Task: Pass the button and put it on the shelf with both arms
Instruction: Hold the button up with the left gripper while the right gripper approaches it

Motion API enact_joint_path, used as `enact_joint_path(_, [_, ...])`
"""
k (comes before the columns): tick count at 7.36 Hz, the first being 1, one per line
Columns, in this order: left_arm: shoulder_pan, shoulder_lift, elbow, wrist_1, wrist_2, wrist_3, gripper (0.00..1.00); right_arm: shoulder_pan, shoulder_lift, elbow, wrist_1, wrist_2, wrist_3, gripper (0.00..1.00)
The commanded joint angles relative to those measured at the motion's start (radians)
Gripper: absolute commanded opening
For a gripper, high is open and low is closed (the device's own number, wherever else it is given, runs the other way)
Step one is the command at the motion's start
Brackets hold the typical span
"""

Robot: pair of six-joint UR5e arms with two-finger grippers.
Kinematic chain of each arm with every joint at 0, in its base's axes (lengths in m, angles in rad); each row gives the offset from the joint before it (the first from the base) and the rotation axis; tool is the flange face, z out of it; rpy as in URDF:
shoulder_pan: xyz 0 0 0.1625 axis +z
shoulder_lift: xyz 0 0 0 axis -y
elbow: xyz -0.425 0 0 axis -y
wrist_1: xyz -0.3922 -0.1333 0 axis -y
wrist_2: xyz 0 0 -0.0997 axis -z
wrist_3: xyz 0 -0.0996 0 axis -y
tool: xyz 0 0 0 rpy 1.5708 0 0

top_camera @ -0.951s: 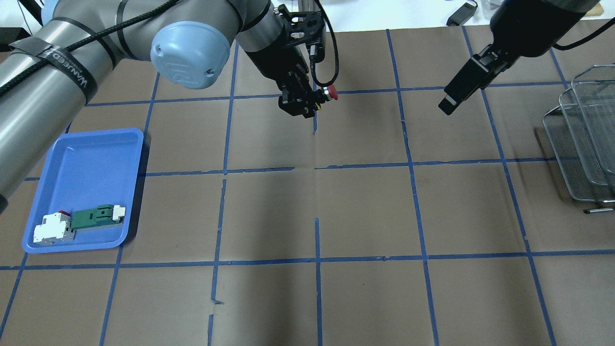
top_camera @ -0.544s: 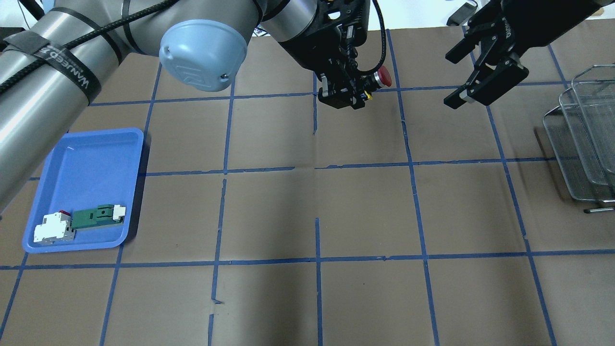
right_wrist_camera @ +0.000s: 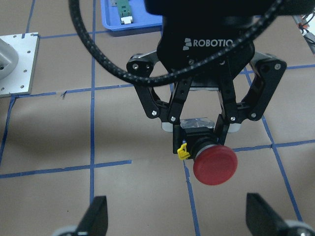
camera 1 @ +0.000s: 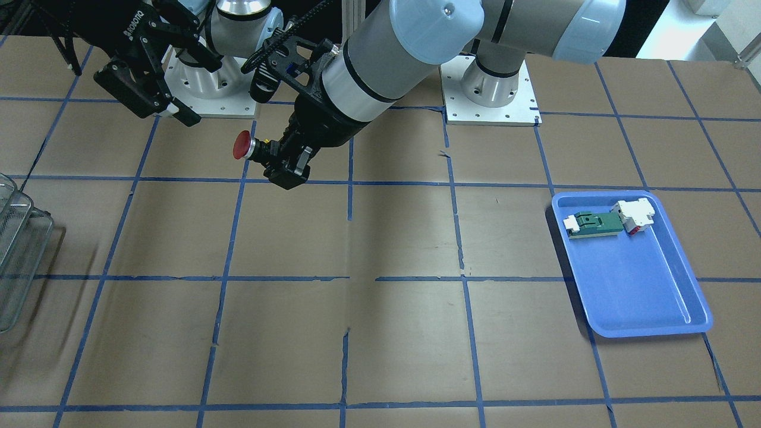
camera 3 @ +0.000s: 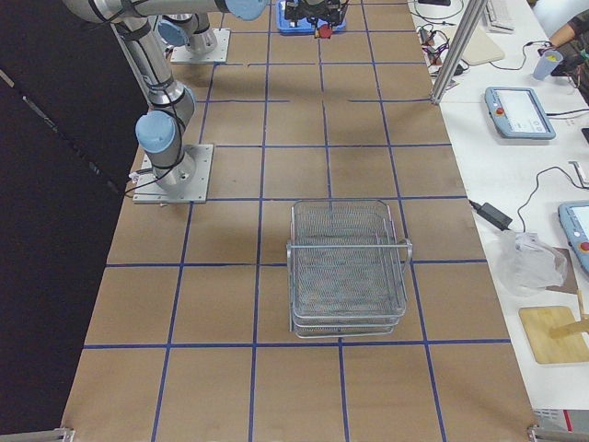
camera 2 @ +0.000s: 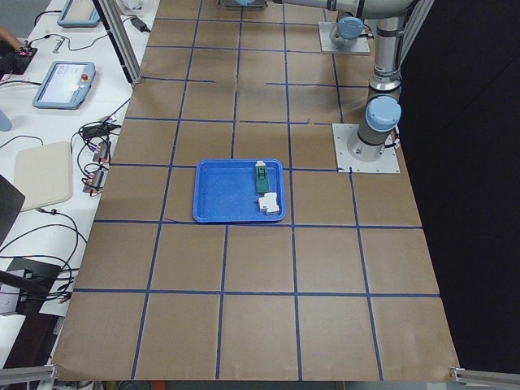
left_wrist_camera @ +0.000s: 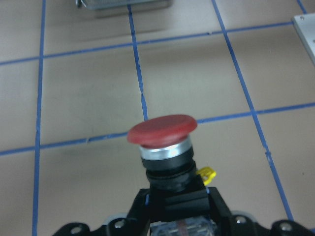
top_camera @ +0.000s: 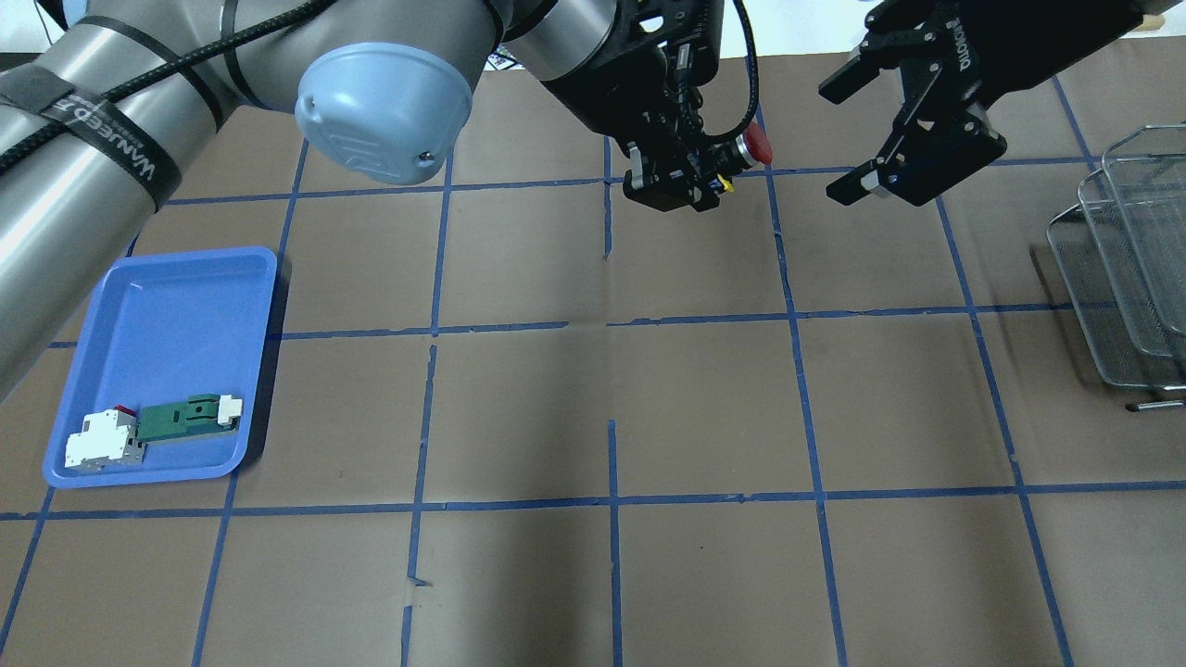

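My left gripper (top_camera: 721,169) is shut on the black body of the button (top_camera: 757,144) and holds it sideways above the table, red cap toward my right gripper (top_camera: 829,144). The right gripper is open, its two fingers spread and facing the cap across a short gap. In the right wrist view the button (right_wrist_camera: 214,164) sits between and just beyond my open right fingertips (right_wrist_camera: 96,216). The left wrist view shows the button (left_wrist_camera: 162,130) gripped by its base. The front view shows the button (camera 1: 241,145) too. The wire shelf (top_camera: 1126,259) stands at the table's right edge.
A blue tray (top_camera: 167,296) at the left holds a green-and-white flat part (top_camera: 185,417) and a white block with red (top_camera: 102,440). The brown table has blue tape grid lines. The arm bases (camera 1: 490,89) stand at the back.
My left gripper carried the button to the right and a little back. My right gripper turned, showing both open fingers, and moved left toward the button's cap.
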Motion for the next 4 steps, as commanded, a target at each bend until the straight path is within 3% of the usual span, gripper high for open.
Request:
enact_joint_path(1, [-0.002,0.015,-0.001,0.002,-0.032,-0.005,0.0,0.002,-0.007,0.044,-0.041,0.045,0.003,1.0])
enact_joint_path(4, [-0.007,0.041,-0.007,0.002,-0.041,-0.005,0.0,0.002,-0.007,0.044,-0.065,0.09,0.006,1.0])
